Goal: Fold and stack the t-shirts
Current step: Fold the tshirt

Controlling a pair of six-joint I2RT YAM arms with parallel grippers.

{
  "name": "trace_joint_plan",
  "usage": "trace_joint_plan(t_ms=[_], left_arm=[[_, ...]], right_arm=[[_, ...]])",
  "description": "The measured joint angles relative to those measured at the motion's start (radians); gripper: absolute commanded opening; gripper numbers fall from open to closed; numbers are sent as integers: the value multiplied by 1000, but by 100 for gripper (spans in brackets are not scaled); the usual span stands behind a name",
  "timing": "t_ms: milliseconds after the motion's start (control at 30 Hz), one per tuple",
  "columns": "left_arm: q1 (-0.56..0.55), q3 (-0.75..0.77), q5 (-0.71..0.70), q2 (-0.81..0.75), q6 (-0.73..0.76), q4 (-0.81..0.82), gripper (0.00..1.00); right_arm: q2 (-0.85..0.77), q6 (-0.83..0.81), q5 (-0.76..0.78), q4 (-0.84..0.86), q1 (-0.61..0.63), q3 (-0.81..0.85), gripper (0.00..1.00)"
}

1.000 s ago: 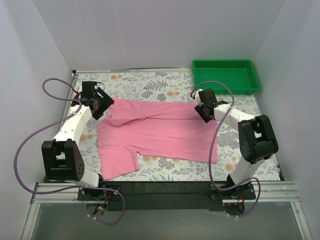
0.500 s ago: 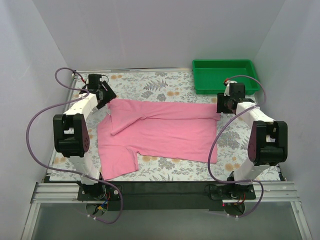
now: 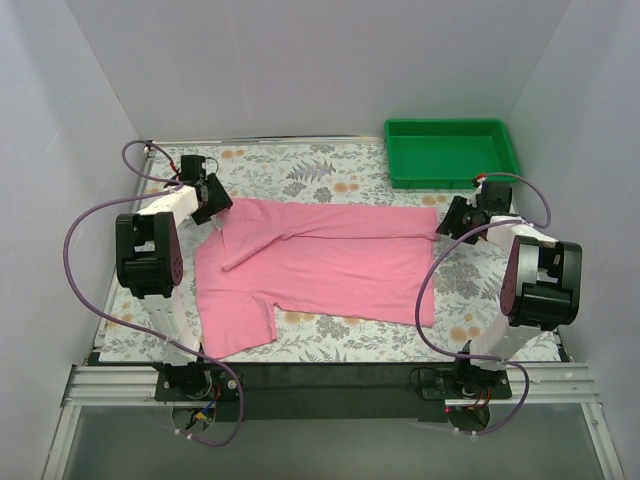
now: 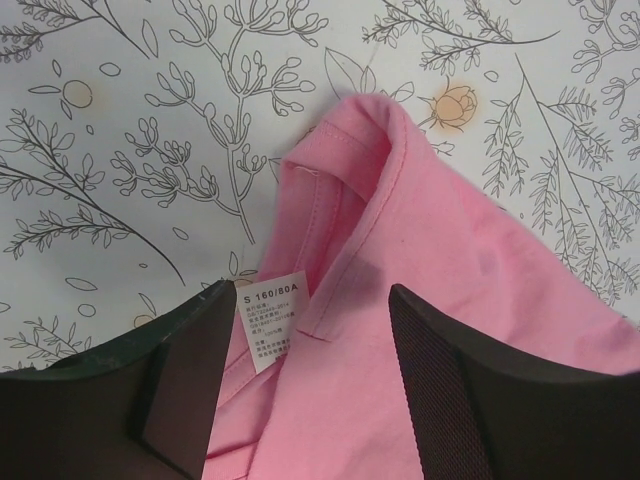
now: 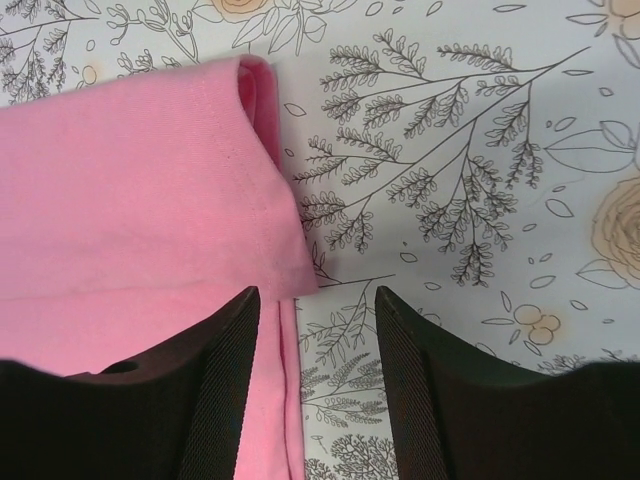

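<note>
Pink t-shirt (image 3: pixel 320 265) lies sideways across the middle of the floral table cover (image 3: pixel 300 170), neck end to the left, hem end to the right; one short sleeve (image 3: pixel 238 325) points toward the near edge; fabric along the far edge looks doubled over on itself, with soft wrinkles.

Left gripper (image 4: pixel 312 315) sits low at the shirt's far-left corner; fingers stand well apart, nothing pinched; between them lie pink cloth and a white size label (image 4: pixel 275 325); the folded neck edge (image 4: pixel 355 150) is just ahead of the tips.

Right gripper (image 5: pixel 318 300) is at the far-right corner; fingers also parted, not clamped; the stitched hem (image 5: pixel 272 210) runs into the gap, an upper layer lying over a lower one; bare flower print on the outer side.

Green tray (image 3: pixel 450 155) sits at the far right of the table, apart from the shirt.
</note>
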Motion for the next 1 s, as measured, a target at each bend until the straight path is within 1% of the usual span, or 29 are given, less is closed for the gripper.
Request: trace_joint_plan(t_ms=[100, 133, 200, 433, 533, 667, 700, 767, 833, 1000], left_arm=[[0, 0, 5, 0, 8, 4, 50], [0, 0, 5, 0, 11, 4, 45], [0, 0, 6, 0, 14, 3, 43], [0, -3, 42, 0, 11, 3, 41], [0, -9, 53, 1, 8, 3, 35], [0, -10, 58, 3, 6, 3, 29], [0, -10, 58, 4, 5, 3, 25], [0, -10, 59, 7, 5, 2, 22], [0, -10, 60, 8, 5, 0, 17], [0, -10, 62, 8, 5, 0, 10]], right_arm=[[24, 12, -33, 18, -4, 0, 45], [31, 17, -42, 23, -4, 0, 45], [39, 23, -55, 27, -5, -2, 44], [42, 27, -71, 47, -5, -21, 41], [43, 29, -73, 55, -5, -29, 40], [46, 29, -77, 60, -5, -33, 38], [48, 30, -79, 63, -5, -33, 38], [55, 30, -84, 69, -5, -33, 37], [61, 30, -89, 75, -5, -33, 37], [69, 32, -96, 91, -6, -33, 36]])
